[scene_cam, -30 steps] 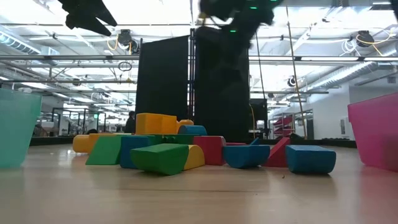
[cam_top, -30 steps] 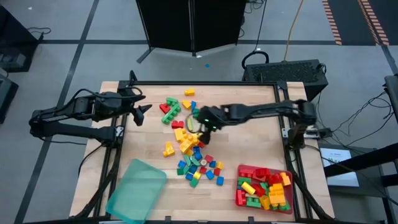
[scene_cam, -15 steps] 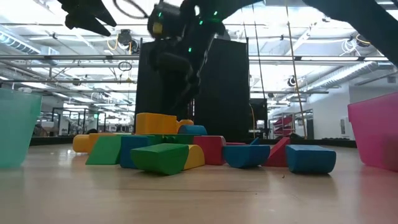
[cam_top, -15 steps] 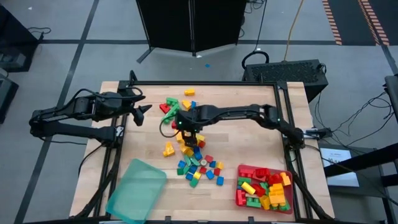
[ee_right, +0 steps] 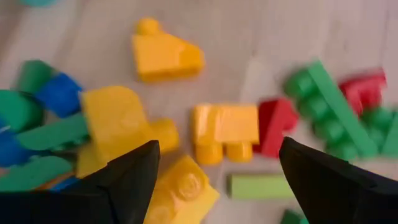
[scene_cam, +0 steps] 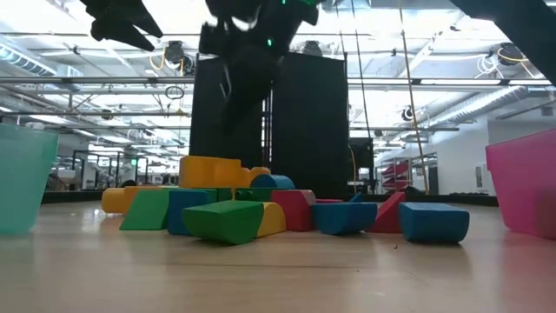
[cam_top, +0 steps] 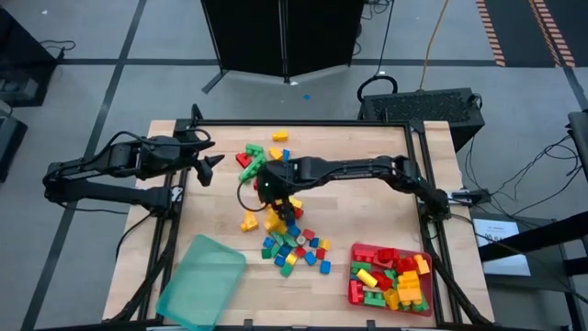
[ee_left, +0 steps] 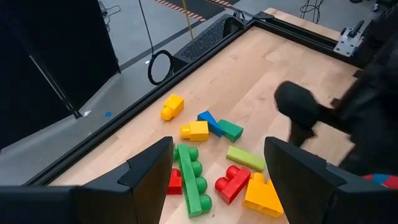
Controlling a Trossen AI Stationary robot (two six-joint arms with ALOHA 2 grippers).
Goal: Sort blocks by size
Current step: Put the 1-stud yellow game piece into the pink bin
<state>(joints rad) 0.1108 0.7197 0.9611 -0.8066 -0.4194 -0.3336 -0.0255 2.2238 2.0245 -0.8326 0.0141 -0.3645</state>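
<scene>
Two arms: both showing over the counter [cam_top: 367,211], only the right one reaching into the pile.
Right tool [cam_top: 268,188]: hanging above the middle of the blocks [cam_top: 285,230], fingers spread wide and carrying nothing; its wrist view is looking straight down on yellow, red and green pieces between the fingertips [ee_right: 134,168].
Left tool [cam_top: 209,165]: waiting near the counter's left edge, well apart from the pile, fingers spread and gripping nothing.
Blocks: lying loose in a scatter running from the far middle of the counter toward the near middle; red, yellow, green and blue mixed together.
Far cluster: a long green brick [ee_left: 189,180] is lying beside a red one [ee_left: 233,182], with a yellow piece [ee_left: 171,107] sitting a little apart.
Red tray [cam_top: 354,276]: sitting at the near right corner, holding a heap of larger red, yellow and green blocks.
Teal tray [cam_top: 202,280]: resting at the near left corner, tilted across the counter's edge.
Low view: the pile is lining up across the counter's middle, a green wedge [scene_cam: 221,222] nearest the camera.
</scene>
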